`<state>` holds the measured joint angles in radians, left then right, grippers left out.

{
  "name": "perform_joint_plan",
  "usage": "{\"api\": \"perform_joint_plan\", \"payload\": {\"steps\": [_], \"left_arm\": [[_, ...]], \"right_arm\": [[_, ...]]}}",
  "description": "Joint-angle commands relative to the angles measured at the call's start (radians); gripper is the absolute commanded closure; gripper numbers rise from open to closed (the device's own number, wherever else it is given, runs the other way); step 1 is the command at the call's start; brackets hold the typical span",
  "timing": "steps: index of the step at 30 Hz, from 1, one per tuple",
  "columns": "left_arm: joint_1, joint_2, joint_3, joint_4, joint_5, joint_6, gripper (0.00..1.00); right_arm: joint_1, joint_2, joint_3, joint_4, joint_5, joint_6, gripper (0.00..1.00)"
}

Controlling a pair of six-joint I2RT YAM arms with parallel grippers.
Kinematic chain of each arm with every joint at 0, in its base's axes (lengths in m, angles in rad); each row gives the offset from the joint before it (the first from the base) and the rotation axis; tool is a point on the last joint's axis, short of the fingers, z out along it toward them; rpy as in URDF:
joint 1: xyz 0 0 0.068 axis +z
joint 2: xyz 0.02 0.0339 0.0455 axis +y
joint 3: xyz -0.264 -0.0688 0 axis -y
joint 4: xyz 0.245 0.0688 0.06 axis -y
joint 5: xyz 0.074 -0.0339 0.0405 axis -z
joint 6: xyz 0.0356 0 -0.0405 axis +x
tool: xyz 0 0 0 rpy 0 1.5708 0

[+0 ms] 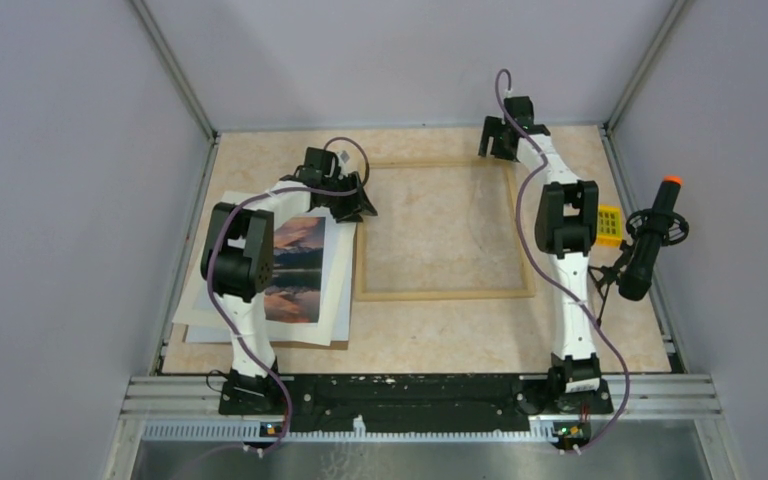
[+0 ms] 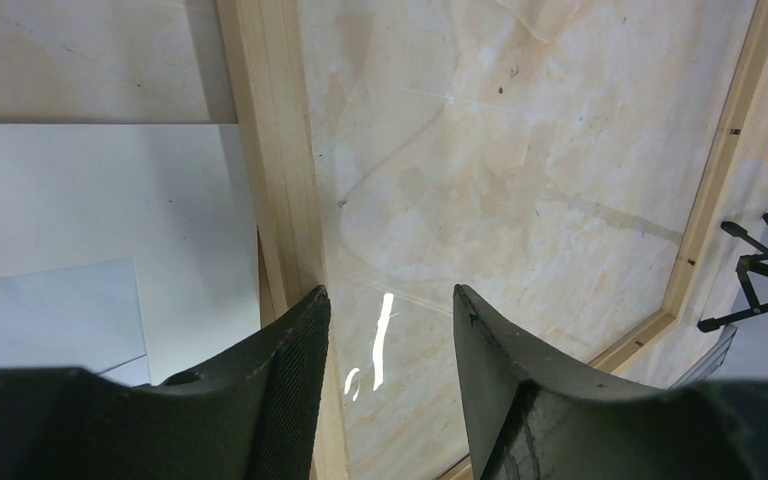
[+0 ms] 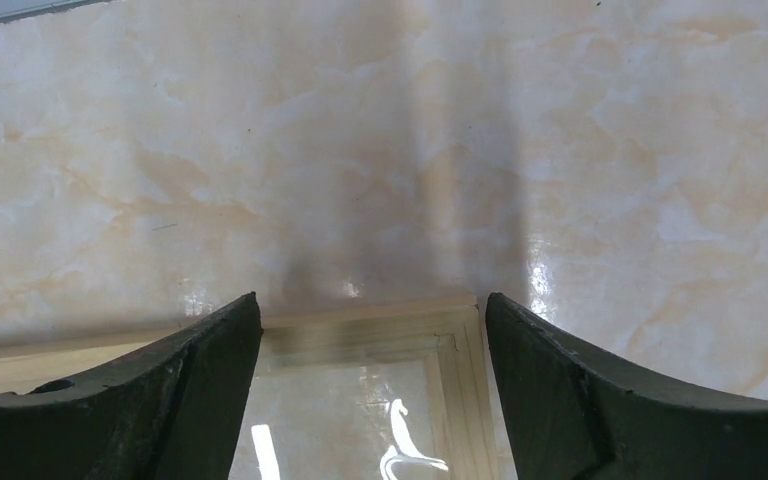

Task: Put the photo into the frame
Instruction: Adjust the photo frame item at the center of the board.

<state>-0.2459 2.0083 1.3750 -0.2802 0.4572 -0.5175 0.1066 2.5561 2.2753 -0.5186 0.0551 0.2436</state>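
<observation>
The frame (image 1: 445, 294) of thin light wood lies flat in the middle of the table, with a clear pane inside it. To its left the photo (image 1: 295, 262), orange-pink and dark blue, rests on white sheets, partly hidden by the left arm. My left gripper (image 1: 355, 205) hovers at the frame's left rail (image 2: 270, 130). Its jaws (image 2: 390, 295) are open: one finger (image 2: 295, 380) covers the rail, the other is over the pane, and nothing is held. My right gripper (image 1: 495, 145) is open and low over the frame's far right corner (image 3: 460, 330), which shows between its fingers (image 3: 372, 300).
White sheets (image 1: 260, 330) under the photo reach the table's left edge. A yellow block (image 1: 610, 222) and a black handle with an orange tip (image 1: 650, 240) stand at the right edge. Grey walls close in three sides.
</observation>
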Motion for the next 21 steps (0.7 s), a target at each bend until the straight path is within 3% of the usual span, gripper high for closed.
{"api": "perform_joint_plan", "payload": {"steps": [1,10,21], "left_arm": [[-0.009,0.066,0.002,-0.025,-0.024,0.019,0.46],[-0.020,0.093,0.002,-0.021,-0.008,0.001,0.46],[-0.020,0.122,-0.025,0.023,0.054,-0.036,0.52]], "right_arm": [[0.045,0.014,0.014,-0.084,0.082,-0.077,0.20],[0.059,-0.035,-0.079,-0.096,0.046,-0.114,0.26],[0.013,-0.120,-0.191,-0.016,-0.183,-0.101,0.32]]}}
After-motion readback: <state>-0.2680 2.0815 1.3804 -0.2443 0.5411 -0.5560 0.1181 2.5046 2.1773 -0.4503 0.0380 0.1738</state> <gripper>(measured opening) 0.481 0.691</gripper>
